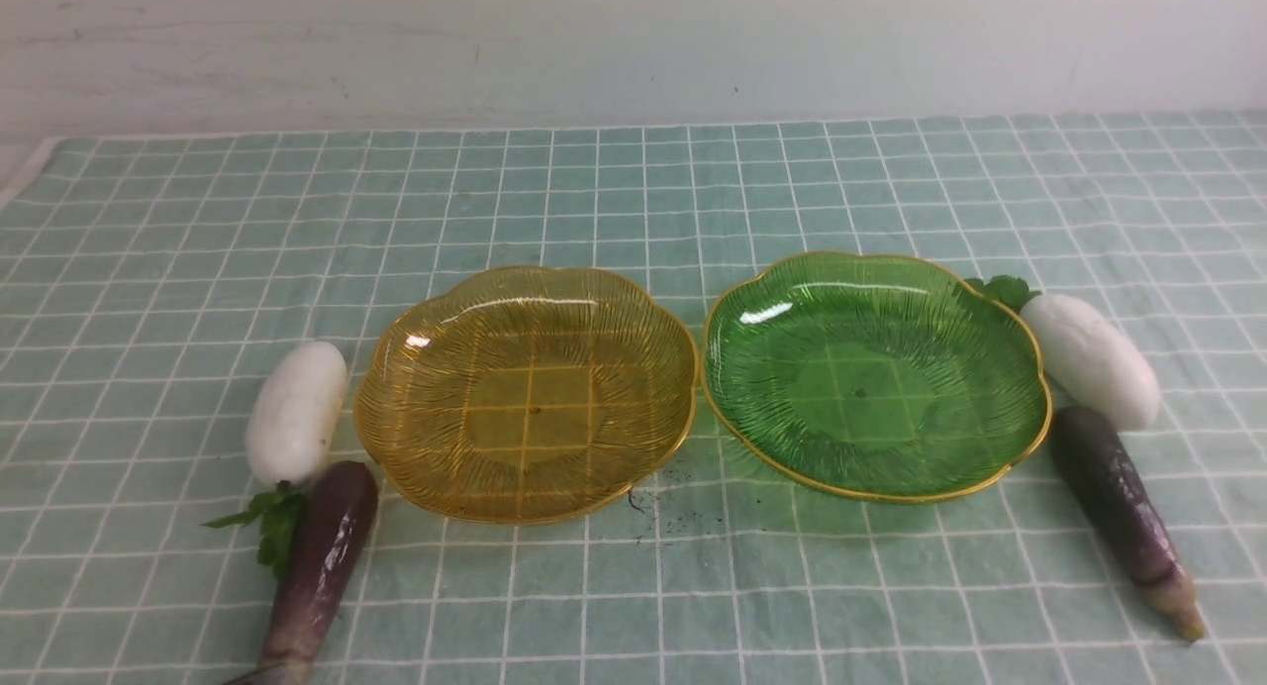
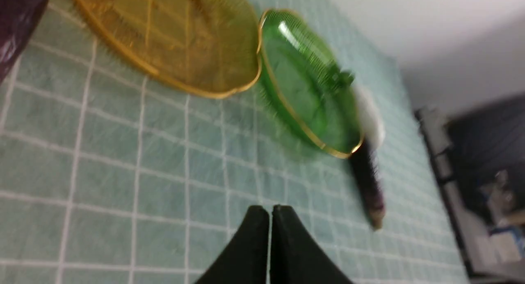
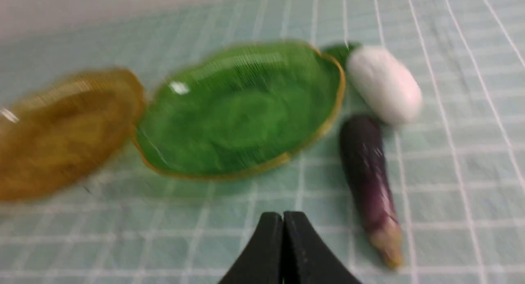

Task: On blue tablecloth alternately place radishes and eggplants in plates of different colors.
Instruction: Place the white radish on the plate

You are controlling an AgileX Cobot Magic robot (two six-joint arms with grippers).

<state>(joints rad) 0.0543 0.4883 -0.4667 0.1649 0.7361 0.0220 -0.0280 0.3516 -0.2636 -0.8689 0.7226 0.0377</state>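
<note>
The blue tablecloth (image 1: 633,190) covers the whole table. The amber-yellow plate (image 1: 525,368) sits on the robot's left and the green plate (image 1: 876,373) on its right, with their rims almost touching. Both plates are empty, so no placing is done yet.

Outside each plate lies one pair of vegetables. The left eggplant (image 1: 322,556) runs from the amber plate's near-left rim toward the robot, with its stem end at the table's near edge. The right eggplant (image 1: 1119,497) lies beside the green plate's right rim, slanting toward the robot and outward, stem end nearest.

The left radish (image 1: 296,413) lies lengthwise beyond its eggplant, its leaves touching the eggplant's purple tip. The right radish (image 1: 1089,360) is tilted, with its leaves at the far end against the green rim and its near end meeting the right eggplant.

The left gripper (image 2: 270,210) and the right gripper (image 3: 283,215) each have their fingers pressed together on nothing, above bare cloth.

Each arm is nearer the pair on its own side. For the right arm, the eggplant lies ahead of the fingers on the side away from the plates. Its long axis runs roughly along the approach, so the jaws would probably have to open and close across its width.
</note>
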